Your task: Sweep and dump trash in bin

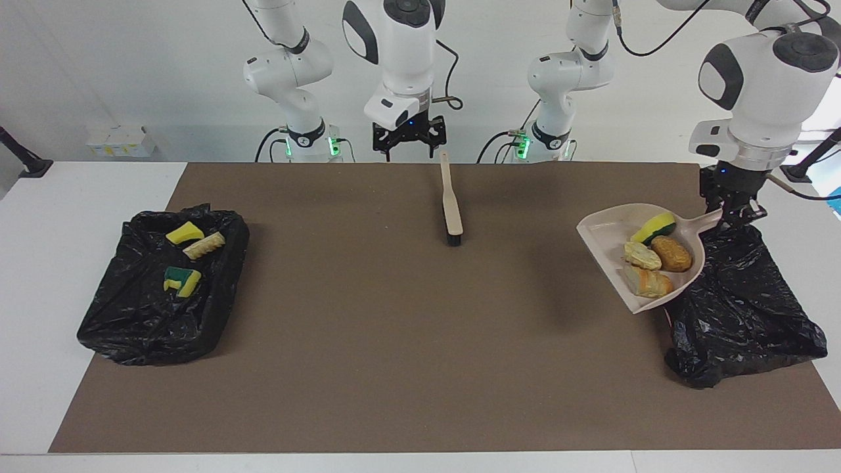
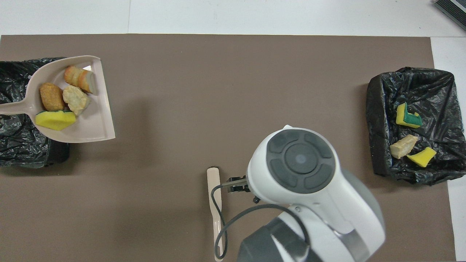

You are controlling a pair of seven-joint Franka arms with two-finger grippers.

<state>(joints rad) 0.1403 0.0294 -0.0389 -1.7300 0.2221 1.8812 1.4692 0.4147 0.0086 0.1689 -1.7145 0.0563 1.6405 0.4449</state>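
Observation:
My left gripper (image 1: 734,217) is shut on the handle of the beige dustpan (image 1: 601,233), held tilted in the air over the edge of the black bin (image 1: 742,309) at the left arm's end. In the pan (image 2: 95,120) lie several pieces of trash: a yellow-green sponge (image 1: 654,228), a brown lump (image 1: 671,253), a pale lump (image 1: 642,255) and an orange bread piece (image 1: 647,281). The beige brush (image 1: 450,203) lies flat on the mat (image 1: 368,328). My right gripper (image 1: 409,141) hangs open above the mat, beside the brush's head end and apart from it.
A second black bin (image 1: 158,289) at the right arm's end holds a yellow sponge (image 1: 184,232), a tan piece (image 1: 204,245) and a green-yellow sponge (image 1: 181,279). In the overhead view the right arm covers the mat beside the brush (image 2: 215,196).

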